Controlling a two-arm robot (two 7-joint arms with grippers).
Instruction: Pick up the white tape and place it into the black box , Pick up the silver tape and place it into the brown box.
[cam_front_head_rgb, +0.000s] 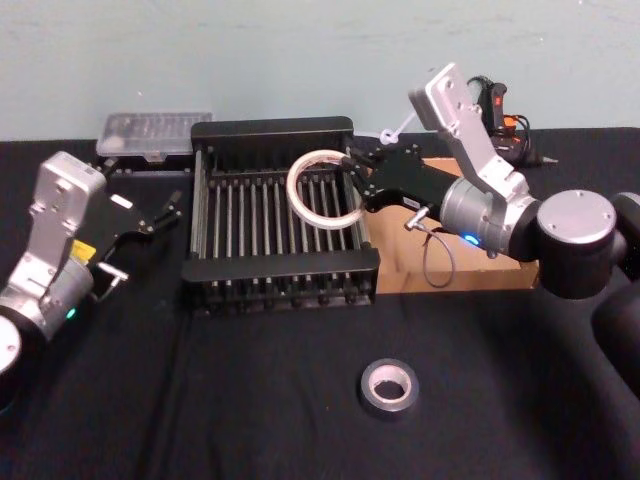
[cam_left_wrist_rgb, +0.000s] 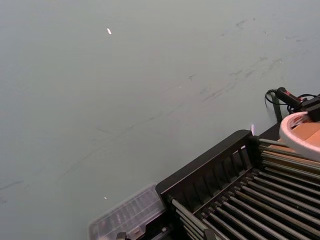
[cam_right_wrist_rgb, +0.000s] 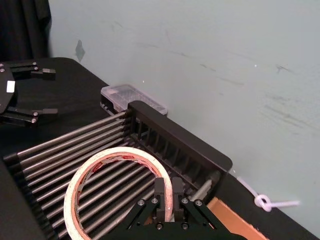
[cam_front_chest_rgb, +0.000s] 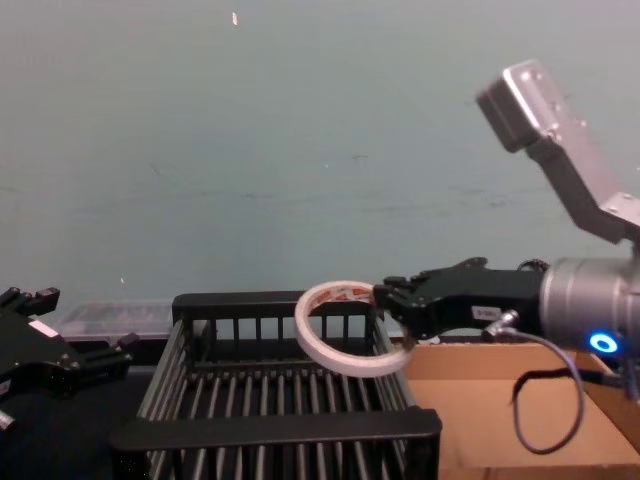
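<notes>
No readable text, brand, number or sign anywhere; red print runs round the inner face of the white tape (cam_right_wrist_rgb: 112, 186), too small and blurred to make out; a small white label on the left gripper (cam_right_wrist_rgb: 20, 92) shows no legible characters; a white label strip on the right gripper (cam_front_chest_rgb: 400, 300) body likewise can't be read.

My right gripper (cam_front_head_rgb: 357, 180) extended forward-left, raised, fingers clamped on white tape (cam_front_head_rgb: 325, 188). My left gripper (cam_front_head_rgb: 150, 222) low at left, fingers spread, empty.
</notes>
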